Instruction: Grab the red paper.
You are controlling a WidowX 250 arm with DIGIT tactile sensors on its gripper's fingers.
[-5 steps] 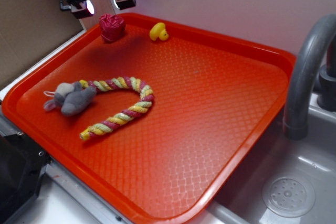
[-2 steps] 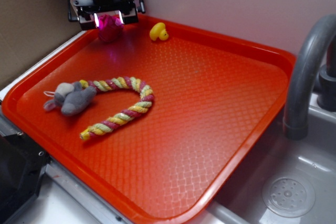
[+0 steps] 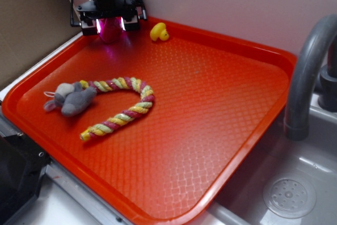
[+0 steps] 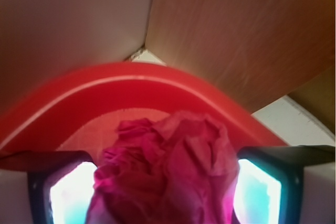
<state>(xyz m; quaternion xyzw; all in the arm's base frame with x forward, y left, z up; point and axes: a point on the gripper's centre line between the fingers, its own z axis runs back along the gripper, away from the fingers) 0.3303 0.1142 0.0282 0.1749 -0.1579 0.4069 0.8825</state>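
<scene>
My gripper (image 3: 109, 25) straddles the red paper (image 4: 168, 174) in the tray's (image 3: 221, 130) far corner, jaws apart, squeeze and lift pending.

A pale, plain wall (image 3: 237, 3) stands at the back, meeting a brown wood-grain panel (image 3: 26, 19) on the left at a corner. To the right is a grey sink (image 3: 295, 183) with a round drain (image 3: 289, 197) and a curved grey faucet (image 3: 308, 67). Dim, uneven light fills the space.

Orange tray (image 3: 221, 146), red paper (image 3: 109, 29), duck (image 3: 158, 32), rope toy (image 3: 124, 106), grey plush (image 3: 71, 98)
</scene>
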